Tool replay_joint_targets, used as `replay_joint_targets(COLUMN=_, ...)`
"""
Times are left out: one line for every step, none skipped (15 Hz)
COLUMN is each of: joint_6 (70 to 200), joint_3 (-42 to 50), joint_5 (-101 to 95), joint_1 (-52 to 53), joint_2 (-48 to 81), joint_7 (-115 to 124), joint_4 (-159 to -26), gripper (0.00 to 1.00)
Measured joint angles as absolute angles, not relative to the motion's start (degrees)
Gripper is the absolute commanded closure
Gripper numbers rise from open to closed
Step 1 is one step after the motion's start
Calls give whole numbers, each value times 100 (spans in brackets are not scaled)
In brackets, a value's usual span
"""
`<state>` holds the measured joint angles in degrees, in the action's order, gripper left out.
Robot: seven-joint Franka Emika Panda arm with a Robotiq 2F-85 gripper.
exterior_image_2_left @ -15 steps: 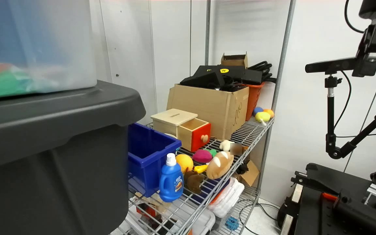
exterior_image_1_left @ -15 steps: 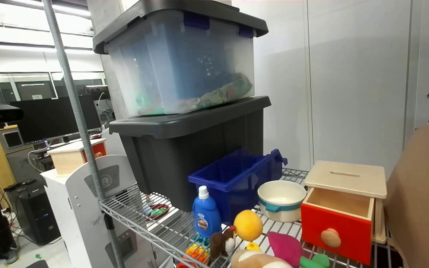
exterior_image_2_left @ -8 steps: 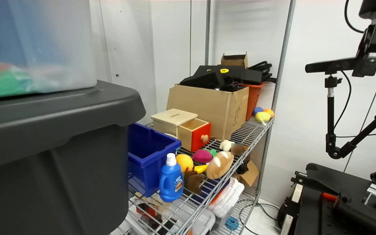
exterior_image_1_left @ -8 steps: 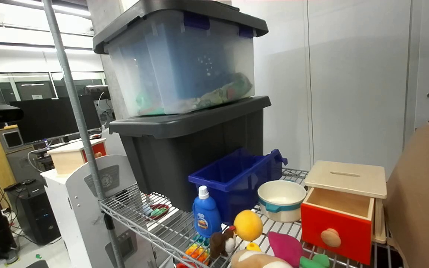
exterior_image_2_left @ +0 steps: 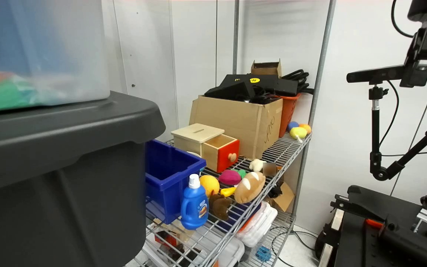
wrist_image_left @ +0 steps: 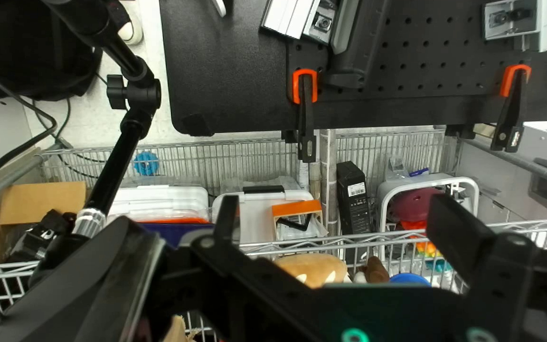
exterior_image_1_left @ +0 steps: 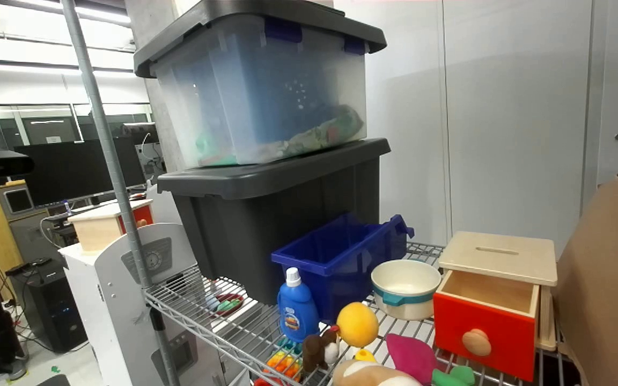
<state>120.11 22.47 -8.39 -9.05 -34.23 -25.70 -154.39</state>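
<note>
The bread (wrist_image_left: 311, 265) lies near the front edge of the wire shelf (exterior_image_2_left: 284, 148); the wrist view shows it beyond the released hand (wrist_image_left: 333, 206), fingers (wrist_image_left: 454, 232) spread wide. Nearby stands a bottle (exterior_image_2_left: 191, 213), label (exterior_image_2_left: 202, 211) too small to read. A carton (exterior_image_2_left: 228, 120) with handwriting (exterior_image_2_left: 269, 128) holds black gear (exterior_image_2_left: 235, 89). A gap parts shelf and counter (wrist_image_left: 235, 95).

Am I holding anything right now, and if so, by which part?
Nothing is held. In the wrist view the gripper stands open, its fingers wide apart with no object clasped between them; the bread-shaped toy shows beyond, ungripped.
</note>
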Motion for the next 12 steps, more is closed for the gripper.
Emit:
replay_joint_targets(joint_6=12011, joint_3=2247, joint_5=-839, joint_1=-905, joint_2=-3423, joint_7=-2570, joint_4=-15439, gripper=0)
replay_joint_targets(joint_6=12011, joint_3=2247, joint_5=-839, joint_1=-905, joint_2=-3423, joint_7=-2570, joint_4=-15439, gripper=0)
replay_joint_targets(joint_6=12011, joint_3=2247, joint_5=-839, joint_1=-905, joint_2=-3423, joint_7=-2570, joint_4=-15439, gripper=0)
replay_joint_targets(joint_6=12011, joint_3=2247, joint_5=-839, joint_1=-905, joint_2=-3423, joint_7=-2570, joint_4=-15439, gripper=0)
replay_joint_targets(joint_6=12011, joint_3=2240, joint_5=-835, joint_1=-906, joint_2=-3423, joint_7=-2570, joint_4=-15440, gripper=0)
replay_joint_targets(joint_6=12011, joint_3=2228, joint_5=-834, joint_1=-906, joint_2=-3423, joint_7=-2570, joint_4=-15440, gripper=0)
replay_joint_targets(joint_6=12011, joint_3=2215, joint_5=-834, joint_1=-906, joint_2=-3423, joint_7=-2570, joint_4=-15440, gripper=0)
replay_joint_targets(joint_6=12011, joint_3=2199, joint_5=-834, joint_1=-906, joint_2=-3423, joint_7=-2570, joint_4=-15440, gripper=0)
replay_joint_targets(joint_6=12011, joint_3=2185, joint_5=-834, joint_1=-906, joint_2=-3423, joint_7=-2570, joint_4=-15440, gripper=0)
replay_joint_targets(joint_6=12011, joint_3=2166, joint_5=-834, joint_1=-906, joint_2=-3423, joint_7=-2570, joint_4=-15439, gripper=0)
replay_joint_targets(joint_6=12011, joint_3=2143, joint_5=-834, joint_1=-906, joint_2=-3422, joint_7=-2570, joint_4=-15435, gripper=0)
replay_joint_targets(joint_6=12010, joint_3=2113, joint_5=-834, joint_1=-905, joint_2=-3418, joint_7=-2570, joint_4=-15424, gripper=0)
